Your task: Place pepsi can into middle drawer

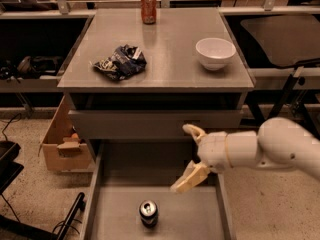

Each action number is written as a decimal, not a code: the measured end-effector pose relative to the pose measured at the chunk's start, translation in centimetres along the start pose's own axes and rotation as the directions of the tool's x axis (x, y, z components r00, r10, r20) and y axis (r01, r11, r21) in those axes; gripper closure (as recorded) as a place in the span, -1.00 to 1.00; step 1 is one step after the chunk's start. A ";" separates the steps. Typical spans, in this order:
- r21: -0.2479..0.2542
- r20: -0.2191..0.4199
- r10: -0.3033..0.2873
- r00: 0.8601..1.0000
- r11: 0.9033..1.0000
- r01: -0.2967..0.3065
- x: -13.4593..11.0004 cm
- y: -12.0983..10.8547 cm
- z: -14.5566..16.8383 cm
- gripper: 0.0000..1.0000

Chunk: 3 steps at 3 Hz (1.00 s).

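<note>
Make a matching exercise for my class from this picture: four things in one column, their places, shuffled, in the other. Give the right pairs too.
Things
1. pepsi can
2. orange-red can
3. white bowl
4. pincer

Places
A. right side of the cabinet top
B. open, over the middle drawer, not touching the can
C. upright on the middle drawer's floor
D. back of the cabinet top

Pairs: 1-C, 2-D, 3-A, 4-B
</note>
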State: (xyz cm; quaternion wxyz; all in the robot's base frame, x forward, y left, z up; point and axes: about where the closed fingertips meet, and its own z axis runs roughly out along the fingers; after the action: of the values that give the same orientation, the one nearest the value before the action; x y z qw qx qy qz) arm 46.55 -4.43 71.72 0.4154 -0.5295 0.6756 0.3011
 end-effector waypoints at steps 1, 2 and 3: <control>0.013 -0.148 -0.152 0.977 0.988 0.156 -6.1 -1.0 -5.8 -1.00; 0.024 -0.358 -0.247 0.900 0.961 0.274 -10.6 -1.0 -9.2 -1.00; 0.065 -0.556 -0.238 0.796 0.943 0.327 -11.9 -0.1 -10.3 -1.00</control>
State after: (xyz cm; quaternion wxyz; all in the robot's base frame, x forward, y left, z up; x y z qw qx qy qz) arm 45.26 -7.61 87.09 0.2887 -0.6533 0.6996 0.0195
